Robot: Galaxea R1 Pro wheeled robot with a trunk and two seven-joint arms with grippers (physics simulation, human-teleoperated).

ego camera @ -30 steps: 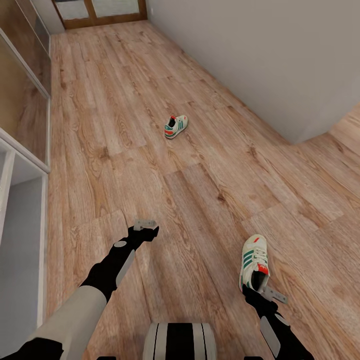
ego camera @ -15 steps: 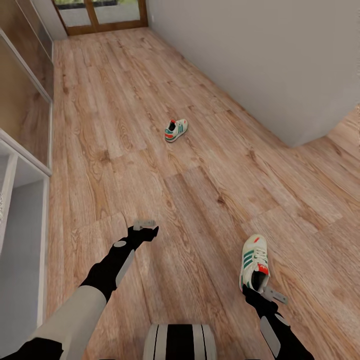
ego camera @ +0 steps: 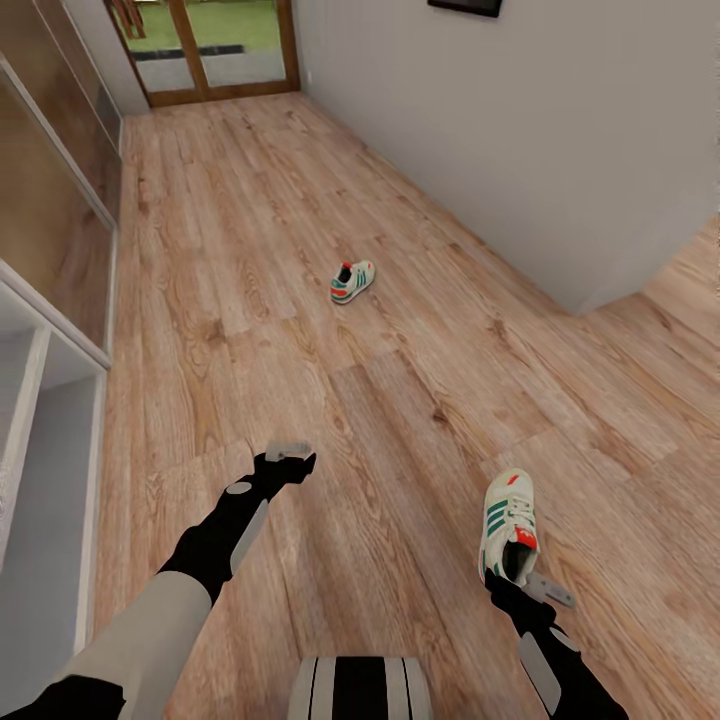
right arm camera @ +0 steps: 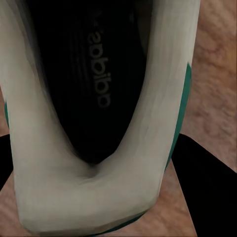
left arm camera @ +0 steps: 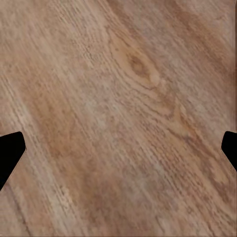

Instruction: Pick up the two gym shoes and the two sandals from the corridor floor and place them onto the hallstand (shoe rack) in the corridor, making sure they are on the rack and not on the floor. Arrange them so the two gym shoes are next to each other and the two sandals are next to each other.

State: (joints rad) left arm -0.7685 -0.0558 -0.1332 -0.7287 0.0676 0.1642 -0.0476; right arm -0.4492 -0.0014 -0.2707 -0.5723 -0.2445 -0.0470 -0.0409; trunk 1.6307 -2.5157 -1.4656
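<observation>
My right gripper (ego camera: 512, 583) is closed on the heel of one gym shoe (ego camera: 509, 523), which points away from me, out beyond my fingertips, over the corridor floor (ego camera: 400, 400). In my right wrist view the same shoe's cream heel collar (right arm camera: 94, 192) sits squarely between my two dark fingers (right arm camera: 207, 182), one finger at each side of it, with the dark insole and its printed lettering running away from them and a strip of green showing along one edge. My left gripper (ego camera: 290, 455) hangs over bare planks with nothing in it; in the left wrist view my fingertips (left arm camera: 10, 150) stand wide apart at the two sides, with wood grain between them. The second gym shoe (ego camera: 352, 281) lies on the floor far ahead of both grippers, well apart from the held one. A pale shelf unit (ego camera: 40, 480) stands off to my left arm's outer side, and a glazed door (ego camera: 215, 45) closes the far end of the corridor.
</observation>
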